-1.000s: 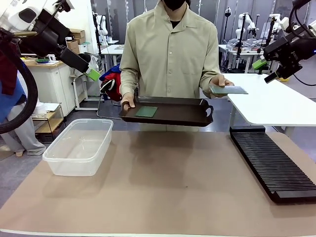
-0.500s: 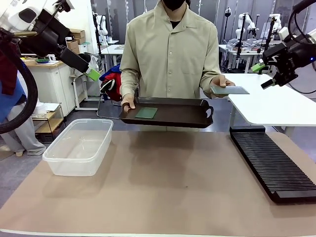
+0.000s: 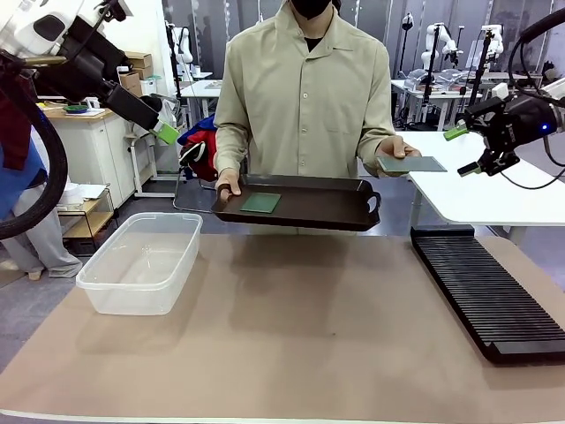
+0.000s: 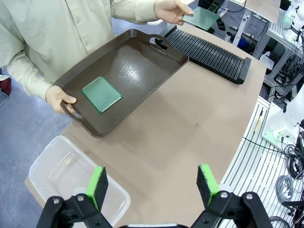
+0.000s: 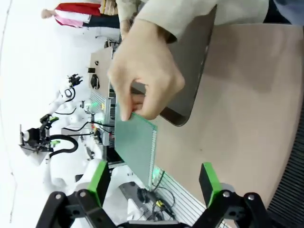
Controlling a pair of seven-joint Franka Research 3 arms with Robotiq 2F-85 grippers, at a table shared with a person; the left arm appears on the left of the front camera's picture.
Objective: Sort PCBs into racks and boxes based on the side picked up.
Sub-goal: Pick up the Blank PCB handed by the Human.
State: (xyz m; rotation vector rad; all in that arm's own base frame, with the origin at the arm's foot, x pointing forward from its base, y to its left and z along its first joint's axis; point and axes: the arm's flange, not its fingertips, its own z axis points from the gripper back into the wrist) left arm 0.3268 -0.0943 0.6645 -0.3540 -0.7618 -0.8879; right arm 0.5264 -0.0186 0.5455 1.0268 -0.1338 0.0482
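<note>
A person holds a dark brown tray by one handle; a darker green PCB lies flat on it. Their other hand holds out a paler PCB toward my right gripper, which is open just right of the board and not touching it. In the right wrist view the PCB hangs from the hand ahead of my open right gripper. My left gripper is open, high over the clear tub, with the tray PCB far ahead.
The clear tub stands on the table's left side and the long black slotted rack along its right side. Brown table surface lies between them. A white table stands behind the rack.
My right gripper has come down and turned, its open fingers now level with the board the person holds out. The left arm, tray and person have stayed put.
</note>
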